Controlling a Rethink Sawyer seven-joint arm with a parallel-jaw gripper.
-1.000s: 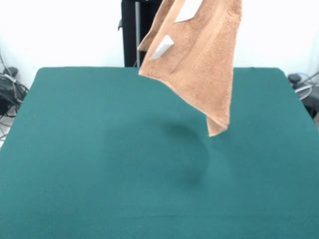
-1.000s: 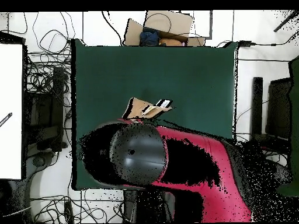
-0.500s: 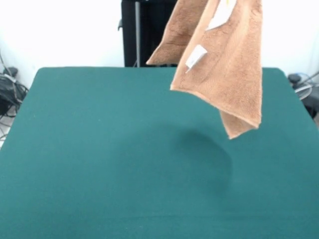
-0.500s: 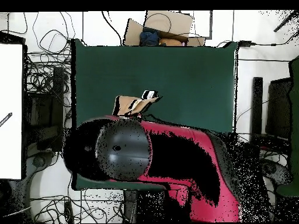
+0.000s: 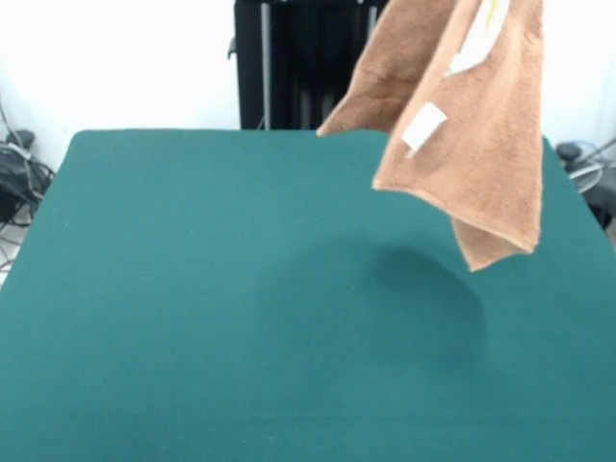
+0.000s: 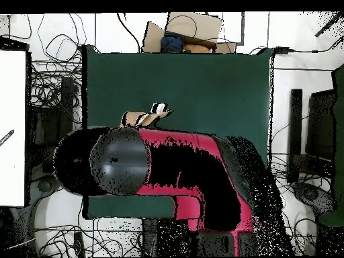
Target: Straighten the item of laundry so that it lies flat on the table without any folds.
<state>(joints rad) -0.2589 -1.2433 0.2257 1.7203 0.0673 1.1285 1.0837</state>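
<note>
No text, number or brand can be read anywhere; the two white tags sewn to the hanging orange-tan terry-cloth towel show blank faces in the front view, the upper one carrying only a faint yellowish mark that cannot be made out; in the overhead view a white tag on the towel is too small to show any print; the dark green felt-like desk bears no markings.

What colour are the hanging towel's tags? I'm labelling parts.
White, on the orange-tan towel; the tags show best in the front view.
</note>
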